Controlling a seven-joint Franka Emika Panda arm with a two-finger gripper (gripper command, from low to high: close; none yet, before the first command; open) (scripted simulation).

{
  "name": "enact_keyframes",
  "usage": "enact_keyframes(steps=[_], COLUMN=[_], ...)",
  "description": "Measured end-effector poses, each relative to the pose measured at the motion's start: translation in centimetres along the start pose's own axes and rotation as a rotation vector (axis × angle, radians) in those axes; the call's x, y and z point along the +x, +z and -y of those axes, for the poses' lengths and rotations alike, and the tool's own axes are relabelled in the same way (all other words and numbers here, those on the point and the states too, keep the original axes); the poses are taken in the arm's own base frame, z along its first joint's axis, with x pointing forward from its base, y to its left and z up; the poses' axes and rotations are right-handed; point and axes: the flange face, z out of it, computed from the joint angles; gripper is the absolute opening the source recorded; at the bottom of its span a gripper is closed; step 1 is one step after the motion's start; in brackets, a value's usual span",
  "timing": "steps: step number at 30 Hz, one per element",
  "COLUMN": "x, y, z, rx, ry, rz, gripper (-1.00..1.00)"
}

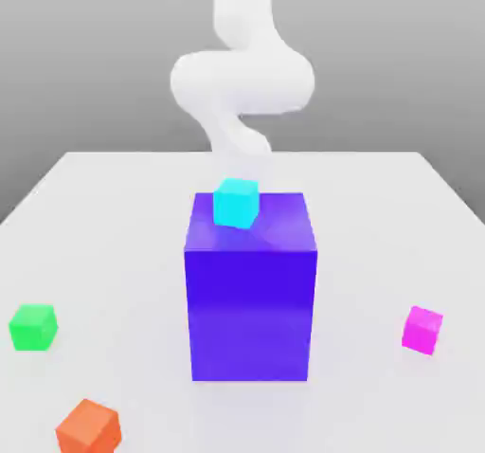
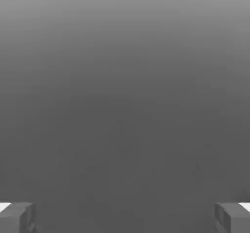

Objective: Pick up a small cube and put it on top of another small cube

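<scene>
Two claw [image 2: 125, 217] fingers [image 2: 17, 216] spread wide apart, holding nothing.

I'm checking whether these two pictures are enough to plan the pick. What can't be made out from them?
- Gripper: the hand view cuts it at the edge; just two fingertips, wide apart, nothing between them.
- Arm: its lower end is behind the big blue block and the cyan cube, exterior view.
- Pink cube: its far sides are hidden.
</scene>
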Motion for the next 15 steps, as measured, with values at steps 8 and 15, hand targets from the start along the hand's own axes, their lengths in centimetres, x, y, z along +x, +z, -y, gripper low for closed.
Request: enact_keyframes(steps=[8,15], x=[-12.5,-27.3], y=[16.5,26.0], z=[3.2,1.3], rx=[-0.090,-0.151], ry=[-0.303,-0.581], rz=[0.254,0.472], gripper=[0.00,0.00])
